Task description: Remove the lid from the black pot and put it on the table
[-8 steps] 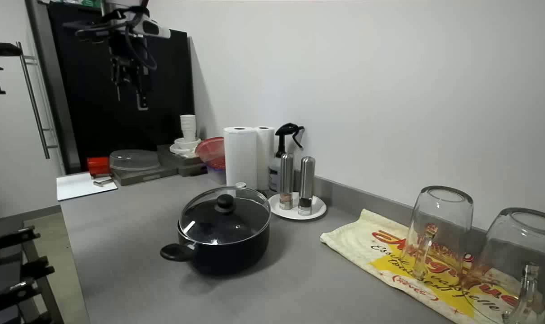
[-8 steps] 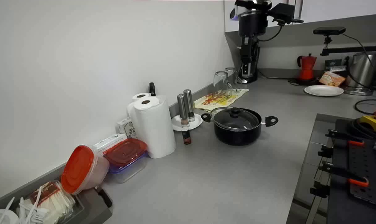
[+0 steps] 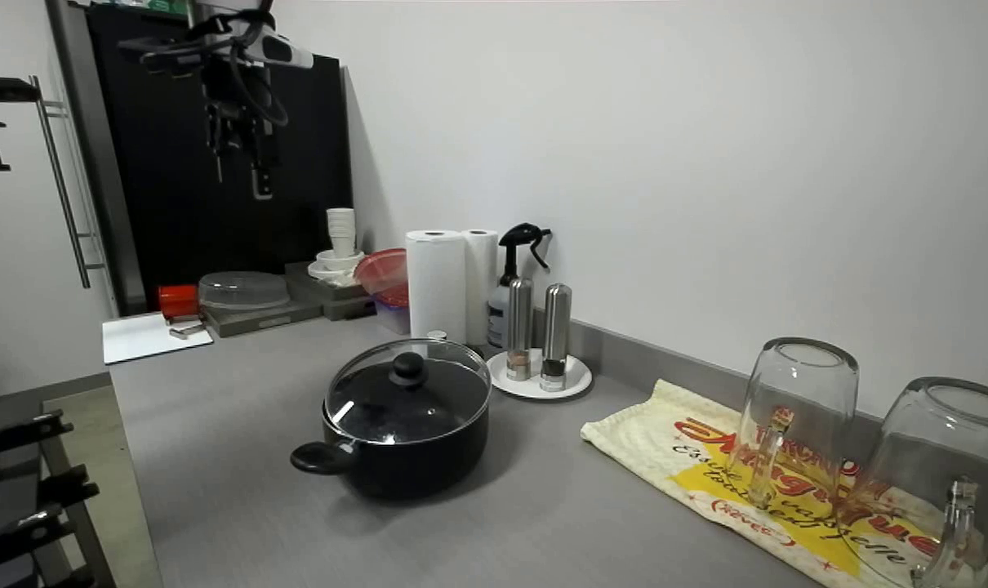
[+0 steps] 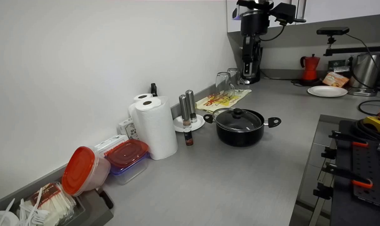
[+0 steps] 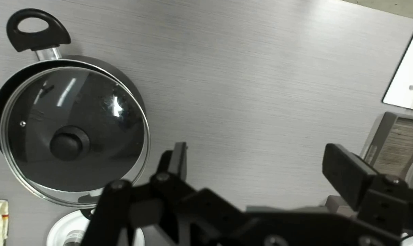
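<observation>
The black pot [image 3: 412, 474] stands upright on the grey table [image 3: 241, 498]; it also shows in an exterior view [image 4: 240, 138] and the wrist view [image 5: 123, 75]. The glass lid [image 3: 380, 404] with its black knob rests off-centre on the pot; in an exterior view [image 4: 240, 122] and the wrist view [image 5: 104, 164] it overhangs one side of the rim. My gripper [image 3: 241, 186] is high above the table, apart from the pot. In the wrist view its fingers [image 5: 255, 150] are wide apart with nothing between them, to the right of the lid.
Steel mills [image 3: 557, 335] on a white plate [image 3: 577, 384], paper towel rolls [image 3: 437, 286] and a spray bottle stand by the pot along the wall. Glass mugs [image 3: 796, 384] stand on a yellow cloth [image 3: 665, 457]. Plastic containers [image 4: 127, 153] stand along the wall.
My gripper has shifted very slightly, to the right in an exterior view. The pot and lid have not moved.
</observation>
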Tool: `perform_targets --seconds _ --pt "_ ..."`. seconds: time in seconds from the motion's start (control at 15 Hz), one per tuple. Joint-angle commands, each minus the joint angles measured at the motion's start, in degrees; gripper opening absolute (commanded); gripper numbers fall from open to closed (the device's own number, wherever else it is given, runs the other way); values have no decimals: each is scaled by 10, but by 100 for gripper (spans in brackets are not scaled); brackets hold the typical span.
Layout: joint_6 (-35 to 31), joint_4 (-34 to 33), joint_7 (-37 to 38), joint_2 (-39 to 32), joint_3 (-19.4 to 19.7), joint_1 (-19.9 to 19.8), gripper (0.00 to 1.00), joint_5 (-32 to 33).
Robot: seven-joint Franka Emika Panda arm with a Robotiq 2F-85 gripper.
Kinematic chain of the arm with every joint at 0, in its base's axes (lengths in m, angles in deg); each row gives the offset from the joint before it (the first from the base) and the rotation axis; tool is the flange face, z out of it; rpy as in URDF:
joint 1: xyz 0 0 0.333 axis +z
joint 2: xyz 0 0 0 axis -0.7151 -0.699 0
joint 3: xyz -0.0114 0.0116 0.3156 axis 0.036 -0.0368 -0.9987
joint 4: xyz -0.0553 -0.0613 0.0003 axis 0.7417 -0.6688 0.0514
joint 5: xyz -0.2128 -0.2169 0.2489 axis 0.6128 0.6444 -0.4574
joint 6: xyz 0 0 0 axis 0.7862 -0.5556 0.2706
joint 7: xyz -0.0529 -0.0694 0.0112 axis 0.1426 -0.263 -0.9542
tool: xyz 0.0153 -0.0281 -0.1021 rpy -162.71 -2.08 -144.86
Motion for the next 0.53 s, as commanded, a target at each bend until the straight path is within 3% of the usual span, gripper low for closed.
perform_targets --seconds 0.0,0.47 --pt "34 -75 -11 -55 12 -23 100 -5" --pt "54 -227 16 -196 26 -71 100 23"
